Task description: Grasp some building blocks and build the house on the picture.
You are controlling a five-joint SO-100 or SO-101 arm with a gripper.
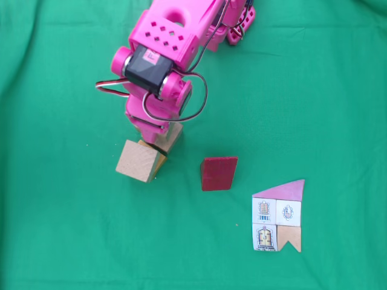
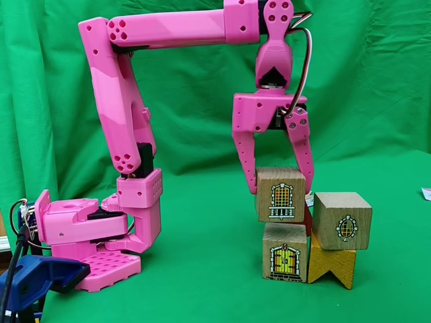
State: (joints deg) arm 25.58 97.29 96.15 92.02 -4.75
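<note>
My pink gripper (image 2: 281,189) points straight down, its fingers closed against both sides of a wooden cube with a window print (image 2: 281,202). That cube is held just above a cube with a door print (image 2: 284,253). Right beside them, a cube with a round window (image 2: 342,220) sits on a yellow notched block (image 2: 333,267). Seen from above, the gripper (image 1: 156,138) covers most of the held cube (image 1: 172,136), with the other tan cube (image 1: 138,161) next to it. The dark red slant-topped block (image 1: 219,173) lies apart to the right. The picture (image 1: 278,215) of the house lies flat at the lower right.
Green cloth (image 1: 314,90) covers the table and hangs behind it. The arm's pink base (image 2: 94,235) stands at the left of the side view, with a blue clamp (image 2: 34,277) in front of it. Open cloth lies between the blocks and the picture.
</note>
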